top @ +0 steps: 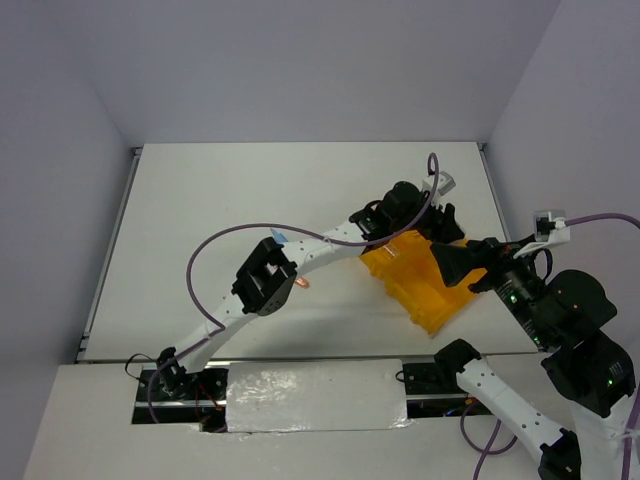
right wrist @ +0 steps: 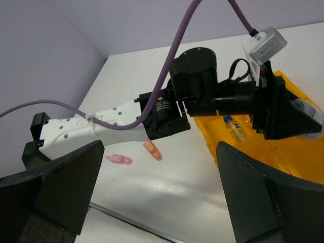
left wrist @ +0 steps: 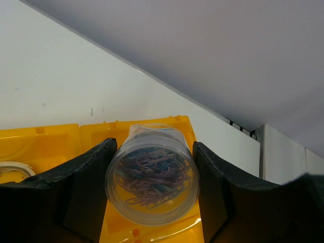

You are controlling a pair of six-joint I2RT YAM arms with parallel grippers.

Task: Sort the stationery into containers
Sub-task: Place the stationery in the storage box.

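Note:
My left gripper (left wrist: 153, 148) is shut on a greyish clear round cup (left wrist: 152, 174) full of paper clips, held above the orange-yellow tray (left wrist: 50, 136). A tan tape ring (left wrist: 12, 169) lies in a left compartment. From above, the left gripper (top: 445, 225) reaches over the tray (top: 425, 300) and the right gripper (top: 445, 265) hovers beside it. The right gripper (right wrist: 161, 162) is open and empty. Below it on the table lie two salmon-pink pieces (right wrist: 119, 159) (right wrist: 153, 150). A tiny blue-capped bottle (right wrist: 235, 126) lies inside the tray (right wrist: 298, 157).
The left arm (top: 300, 260) stretches diagonally across the table with its purple cable (top: 240, 232) looping above it. One pink piece (top: 303, 284) shows just beside the arm's elbow. White walls enclose the table on three sides.

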